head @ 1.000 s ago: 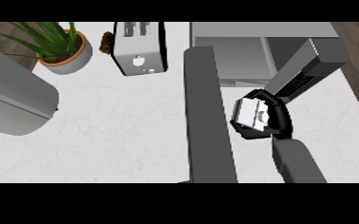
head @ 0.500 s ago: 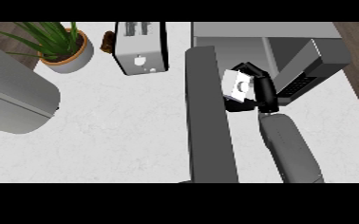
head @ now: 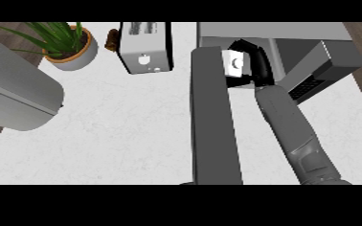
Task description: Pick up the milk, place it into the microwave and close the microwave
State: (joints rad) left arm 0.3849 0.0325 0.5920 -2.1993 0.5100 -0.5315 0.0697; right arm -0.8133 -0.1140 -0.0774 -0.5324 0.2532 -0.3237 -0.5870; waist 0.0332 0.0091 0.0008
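Now milk [head: 234,63] sits deeper inside microwave [head: 283,31]

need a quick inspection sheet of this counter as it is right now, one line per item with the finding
surface: white speckled counter, no spills seen
job's things: white milk carton held at the opening of the grey microwave; its dark grey door stands open toward the robot
clutter: silver toaster; small brown object beside it; green plant in an orange-rimmed pot; large rounded grey object at the left edge
hands: right hand curled round the carton; left hand not in view
cables: nothing seen
surroundings: brown wooden floor past the counter's edges
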